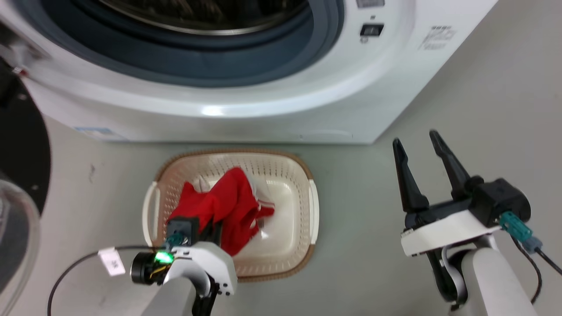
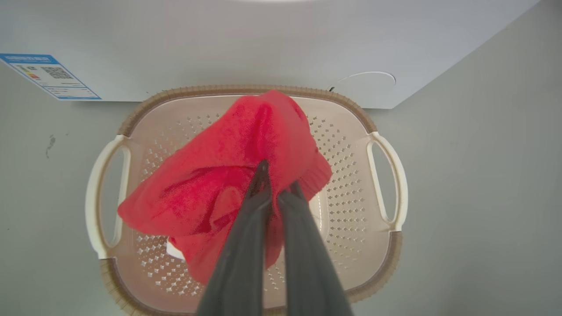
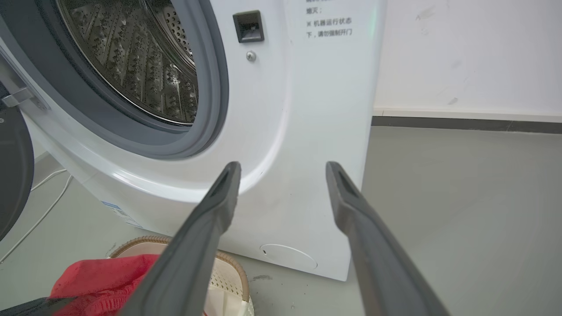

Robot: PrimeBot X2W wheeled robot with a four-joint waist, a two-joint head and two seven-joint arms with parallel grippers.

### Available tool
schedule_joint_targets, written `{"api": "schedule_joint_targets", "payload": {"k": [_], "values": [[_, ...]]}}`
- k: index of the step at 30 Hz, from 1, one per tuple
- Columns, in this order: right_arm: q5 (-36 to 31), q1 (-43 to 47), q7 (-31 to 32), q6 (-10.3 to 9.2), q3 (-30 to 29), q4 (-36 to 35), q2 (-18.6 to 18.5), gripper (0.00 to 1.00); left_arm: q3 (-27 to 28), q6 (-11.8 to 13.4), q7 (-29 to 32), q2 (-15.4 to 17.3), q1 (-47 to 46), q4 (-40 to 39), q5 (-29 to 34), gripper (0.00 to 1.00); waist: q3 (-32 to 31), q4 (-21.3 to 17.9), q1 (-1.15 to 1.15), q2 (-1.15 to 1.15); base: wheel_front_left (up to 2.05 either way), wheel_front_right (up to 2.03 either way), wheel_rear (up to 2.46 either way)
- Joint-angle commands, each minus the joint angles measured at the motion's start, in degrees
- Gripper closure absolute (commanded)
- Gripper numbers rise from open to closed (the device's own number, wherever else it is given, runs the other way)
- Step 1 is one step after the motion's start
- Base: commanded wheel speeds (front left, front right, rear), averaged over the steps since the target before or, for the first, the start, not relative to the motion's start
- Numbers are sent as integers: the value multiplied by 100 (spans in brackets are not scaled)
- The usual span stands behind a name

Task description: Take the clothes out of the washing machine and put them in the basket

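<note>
The red clothes (image 1: 228,202) with white trim hang bunched over the inside of the cream basket (image 1: 281,157), which stands on the floor right in front of the white washing machine (image 1: 263,114). My left gripper (image 1: 213,230) is shut on the clothes. In the left wrist view its fingertips (image 2: 262,169) pinch a fold of the clothes (image 2: 210,184) above the basket (image 2: 351,175). My right gripper (image 1: 416,137) is open and holds nothing, right of the basket. In its wrist view my right gripper (image 3: 283,164) points at the washing machine (image 3: 307,131), whose steel drum (image 3: 131,57) looks bare.
The machine's black-framed glass door (image 1: 22,153) stands open at the left. A cable with a white tag (image 1: 112,261) hangs from my left arm. Grey floor (image 1: 505,87) stretches to the right of the machine, up to a white wall (image 3: 465,57).
</note>
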Motion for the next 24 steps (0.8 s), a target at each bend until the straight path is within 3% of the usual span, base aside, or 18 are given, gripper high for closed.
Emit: {"api": "schedule_joint_targets", "payload": {"k": [1, 7, 17, 18, 19, 21, 22, 24], "values": [[-5, -215, -35, -2, 72, -68, 1, 0, -46, -88, -33, -22, -404, 458, 49, 100, 655, -180, -1, 0, 0, 0, 0], [58, -518, -92, -2, 100, -55, 3, 0, 96, -120, -41, 80, -1328, 1522, 44, 100, 1416, -420, -1, 0, 0, 0, 0], [282, -759, -199, -3, 232, 67, 3, 0, 524, 86, -36, 232, -1914, 2236, -194, 100, 2041, -740, -1, 0, 0, 0, 0], [287, -787, -199, -3, 240, 72, 3, 0, 563, 87, -37, 244, -1963, 2325, -239, 85, 2074, -747, -1, 0, 0, 0, 0], [295, -805, -202, -3, 251, 84, 3, 0, 577, 71, -37, 253, -2004, 2402, -258, 78, 2095, -752, -1, 0, 0, 0, 0], [300, -832, -207, -3, 266, 98, 2, 0, 602, 45, -38, 293, -2091, 2516, -297, 20, 2114, -757, -1, 0, 0, 0, 0], [306, -849, -203, -3, 275, 95, 2, 0, 597, 51, -38, 312, -2122, 2554, -289, 0, 2110, -757, -1, 0, 0, 0, 0], [331, -878, -205, -3, 287, 120, 2, 0, 591, 39, -37, 335, -2120, 2620, -288, 0, 2034, -751, -1, 0, 0, 0, 0]]}}
